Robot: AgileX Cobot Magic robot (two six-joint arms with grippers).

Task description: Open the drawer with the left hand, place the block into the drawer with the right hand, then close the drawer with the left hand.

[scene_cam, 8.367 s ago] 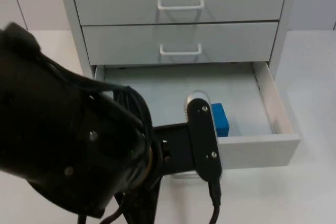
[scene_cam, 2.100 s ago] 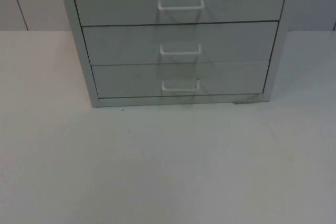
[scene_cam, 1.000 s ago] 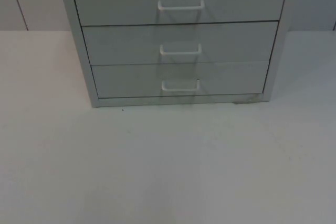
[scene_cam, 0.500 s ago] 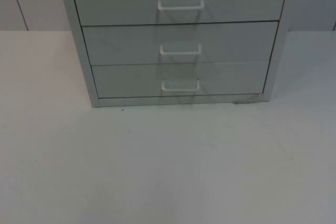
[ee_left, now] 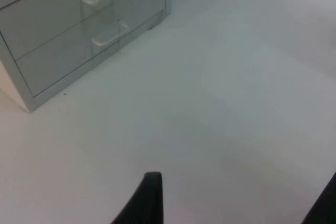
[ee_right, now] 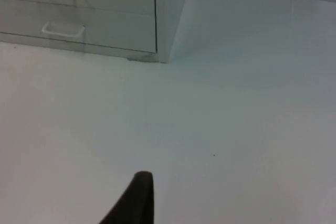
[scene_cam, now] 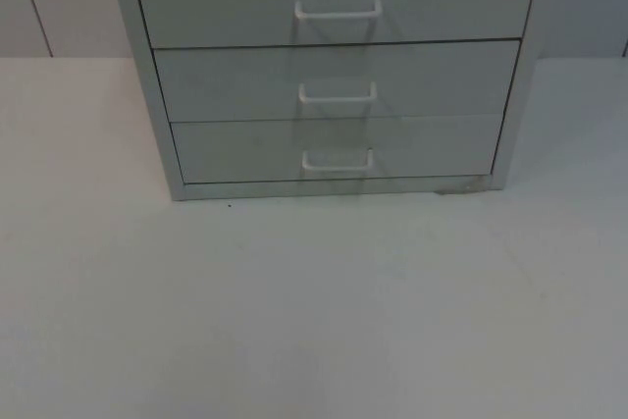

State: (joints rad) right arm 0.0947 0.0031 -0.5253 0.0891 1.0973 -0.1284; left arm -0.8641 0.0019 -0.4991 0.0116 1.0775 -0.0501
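Black left gripper (ee_left: 236, 203) fingers (ee_left: 149, 192) spread wide over the table (ee_left: 220, 103), holding nothing; right's open and empty too.

A white table (scene_cam: 314, 321) runs back to what looks like a grey partition wall (scene_cam: 49, 2).

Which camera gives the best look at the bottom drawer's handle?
The top view: it faces the bottom drawer's handle head-on, centred on the shut drawer front. The left wrist view catches that handle at a slant from farther off, and the right wrist view has it small, near the cabinet's corner.
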